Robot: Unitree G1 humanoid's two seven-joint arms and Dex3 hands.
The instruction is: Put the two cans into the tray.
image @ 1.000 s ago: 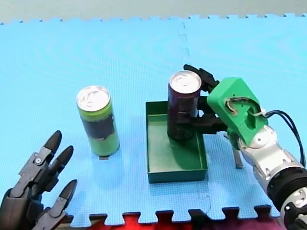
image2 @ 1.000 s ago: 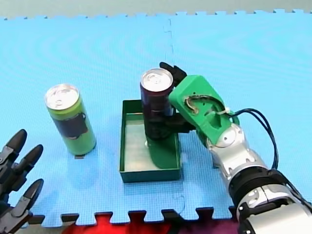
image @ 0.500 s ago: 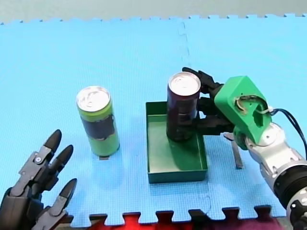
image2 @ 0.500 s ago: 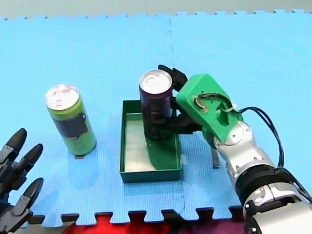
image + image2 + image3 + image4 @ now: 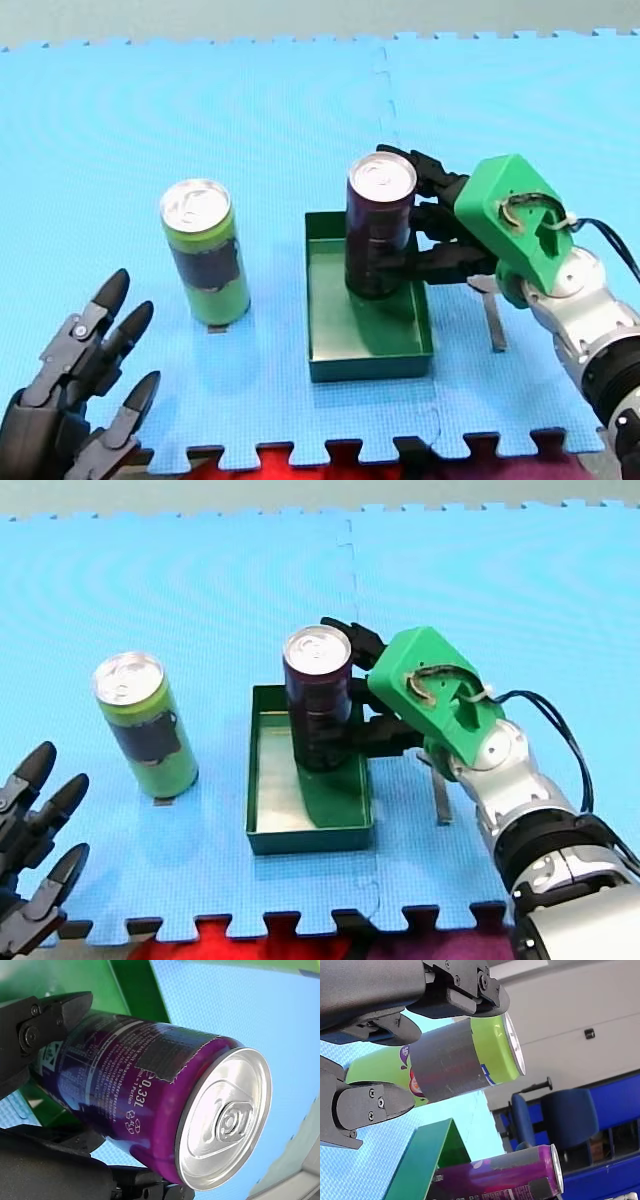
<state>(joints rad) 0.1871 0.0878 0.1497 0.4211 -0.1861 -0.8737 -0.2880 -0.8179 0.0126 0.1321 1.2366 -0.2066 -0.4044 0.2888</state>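
The right arm [image 5: 592, 325] extended from the lower right corner of the head views, its silver forearm angled up and to the left, ending in the green-cased right hand [image 5: 470, 225]. That hand was closed around the upright purple can [image 5: 378, 235], with black fingers [image 5: 420, 168] curled behind the can near its top and the thumb [image 5: 440, 264] pressed against its lower side; the first wrist view showed a dark fingertip [image 5: 45, 1015] lying against the can's wall. The left hand [image 5: 85, 385] held nothing and sat at the lower left corner, its dark fingers pointing up and to the right.
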